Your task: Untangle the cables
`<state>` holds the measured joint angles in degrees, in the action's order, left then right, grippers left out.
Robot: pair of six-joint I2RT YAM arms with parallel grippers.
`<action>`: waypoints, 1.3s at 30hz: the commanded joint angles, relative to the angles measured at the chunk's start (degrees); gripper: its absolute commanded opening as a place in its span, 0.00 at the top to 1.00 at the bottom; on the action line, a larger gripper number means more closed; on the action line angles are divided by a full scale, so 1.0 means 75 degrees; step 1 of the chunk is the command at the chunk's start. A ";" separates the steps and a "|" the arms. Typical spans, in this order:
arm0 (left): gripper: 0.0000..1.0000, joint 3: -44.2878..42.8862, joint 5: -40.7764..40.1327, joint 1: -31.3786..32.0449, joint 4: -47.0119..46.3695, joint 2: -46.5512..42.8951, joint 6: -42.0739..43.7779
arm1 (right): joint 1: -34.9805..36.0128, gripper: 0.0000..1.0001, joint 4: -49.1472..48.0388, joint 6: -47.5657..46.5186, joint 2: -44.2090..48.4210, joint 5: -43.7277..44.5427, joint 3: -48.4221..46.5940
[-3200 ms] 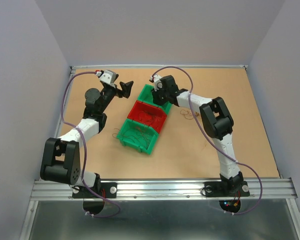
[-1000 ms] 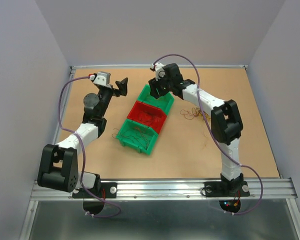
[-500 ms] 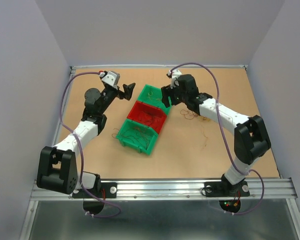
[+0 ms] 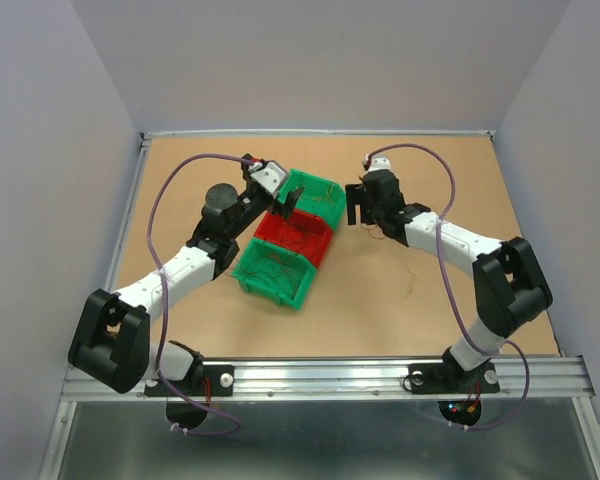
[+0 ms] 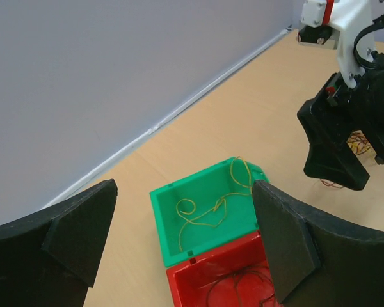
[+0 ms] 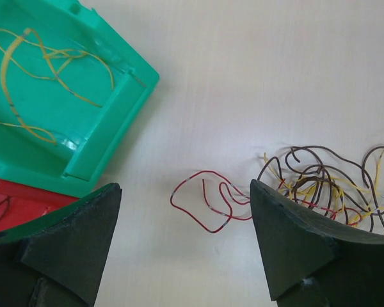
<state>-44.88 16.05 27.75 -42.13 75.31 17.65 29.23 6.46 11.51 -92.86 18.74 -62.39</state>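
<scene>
- The right claw (image 6: 179, 252) is wide open and holds nothing. It hangs just over the table (image 6: 275, 64).
- Under it, between its two fingers, a loose red wire (image 6: 205, 203) lies curled on the table.
- Just right of that wire is a messy clump (image 6: 326, 185) of brown, yellow and red wires. One finger hides part of it.
- On the other side is a corner of the far green box (image 6: 109, 121). Thin yellow wires (image 6: 38, 77) lie inside it.
- The left claw (image 5: 185, 249) is wide open too and holds nothing. It hangs above the far green box.
- The red box (image 5: 192, 291) touches that green box and has thin dark wires (image 5: 243, 281) inside.
- The near green box (image 4: 280, 295) comes next in the row.
</scene>
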 commanded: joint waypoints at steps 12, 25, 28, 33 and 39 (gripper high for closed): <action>0.01 -0.0016 -0.0207 0.0027 -0.0242 -0.0244 0.0342 | -0.0042 0.34 0.0756 -0.0644 -0.1493 0.0548 -0.0704; 0.01 0.0148 0.1479 0.0683 0.0484 -0.0268 0.1465 | 0.0343 0.99 -0.0263 -0.0738 0.1948 -0.2791 0.1052; 0.01 0.0289 0.1982 0.0812 0.0484 -0.0396 0.1561 | 0.0461 0.99 -0.0544 -0.0574 0.2980 -0.3166 0.1556; 0.01 0.0464 0.2932 0.0906 0.0262 -0.0408 0.1350 | 0.0497 0.99 -0.1154 -0.0363 0.4388 -0.3998 0.2236; 0.01 0.0500 0.2992 0.1011 -0.0078 -0.0233 0.0999 | 0.0520 1.00 -0.1365 -0.0351 0.4869 -0.4678 0.2471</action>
<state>-41.47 35.48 34.83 -37.93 74.59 26.92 32.71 0.95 8.40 -57.82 -10.94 -45.21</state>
